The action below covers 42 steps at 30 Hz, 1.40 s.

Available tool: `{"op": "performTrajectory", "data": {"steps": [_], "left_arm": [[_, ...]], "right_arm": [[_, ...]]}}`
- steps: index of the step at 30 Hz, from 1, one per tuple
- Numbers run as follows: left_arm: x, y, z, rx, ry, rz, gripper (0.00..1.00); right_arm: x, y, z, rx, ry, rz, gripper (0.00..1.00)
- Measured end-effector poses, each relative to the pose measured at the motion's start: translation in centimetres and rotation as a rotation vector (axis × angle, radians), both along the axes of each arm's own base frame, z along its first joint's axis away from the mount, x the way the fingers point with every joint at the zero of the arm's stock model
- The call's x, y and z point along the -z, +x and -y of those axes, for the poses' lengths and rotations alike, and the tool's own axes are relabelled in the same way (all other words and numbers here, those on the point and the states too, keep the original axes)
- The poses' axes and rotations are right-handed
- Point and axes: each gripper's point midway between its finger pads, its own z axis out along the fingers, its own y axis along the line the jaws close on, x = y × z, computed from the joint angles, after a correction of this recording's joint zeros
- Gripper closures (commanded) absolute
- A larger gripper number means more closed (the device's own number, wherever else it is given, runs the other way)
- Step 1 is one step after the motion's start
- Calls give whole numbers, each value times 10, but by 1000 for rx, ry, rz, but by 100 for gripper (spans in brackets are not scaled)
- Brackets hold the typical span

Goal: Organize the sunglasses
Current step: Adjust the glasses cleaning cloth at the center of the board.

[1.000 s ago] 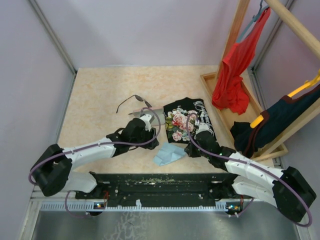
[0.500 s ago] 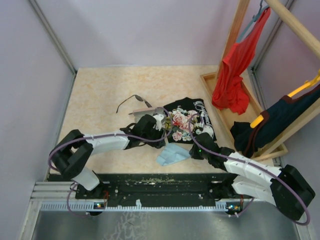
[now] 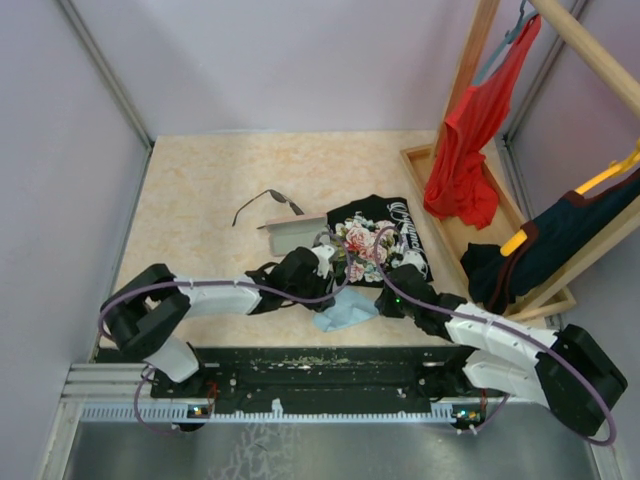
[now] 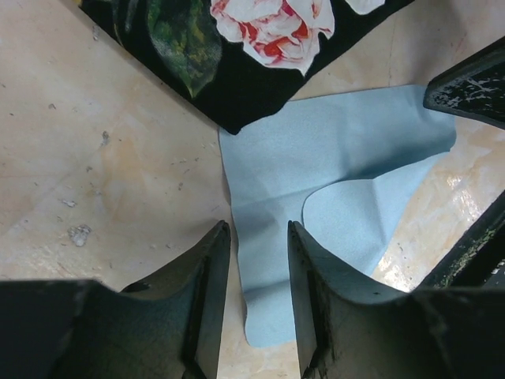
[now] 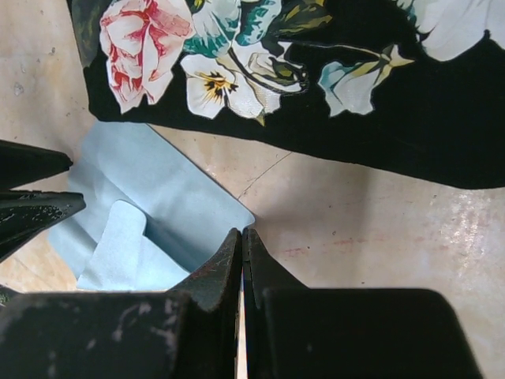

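**Both claws at the blue cloth, sunglasses untouched**

We see the sunglasses (image 3: 280, 199) lying on the worktop (image 3: 200, 170), arms unfolded, just beyond the oblong case (image 3: 292, 235) and well apart from both claws.

The left claw (image 4: 257, 233) is low over the light-blue cloth (image 4: 339, 174). Its jaws are released and only narrowly parted, with a strip of the cloth's edge showing flat between them.

The right claw (image 5: 242, 234) is clenched, its jaws pressed together right at the cloth's near corner. We cannot tell whether any fabric is caught between them.

The cloth has one corner folded over, and it touches the hem of a black T-shirt with a floral print (image 3: 385, 240). From above, the two claws face each other across the cloth.
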Motion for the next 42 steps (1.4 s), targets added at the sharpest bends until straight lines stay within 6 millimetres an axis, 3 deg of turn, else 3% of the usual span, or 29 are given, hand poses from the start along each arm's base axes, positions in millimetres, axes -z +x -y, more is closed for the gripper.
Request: {"op": "performTrajectory", "data": {"steps": [6, 12, 18, 23, 30, 37, 42], "left_arm": [[2, -18, 2, -9, -41, -9, 75], [6, -37, -11, -45, -63, -38, 100], [6, -50, -31, -97, -76, -67, 100], [5, -62, -50, -138, -81, -94, 67], [-2, -59, -78, -253, -31, -69, 44], [-14, -30, -99, -399, 15, 7, 39], [-10, -7, -99, -443, 75, 18, 40]], "right_arm": [[8, 0, -6, -32, -7, -20, 100], [7, 10, -21, -71, 6, -15, 100], [5, 24, -47, -153, 19, -5, 100], [4, 40, -78, -278, 27, 6, 100], [1, 49, -89, -340, 15, 35, 100], [6, 44, -82, -337, 5, 36, 100], [6, 40, -74, -321, -7, 36, 100]]}}
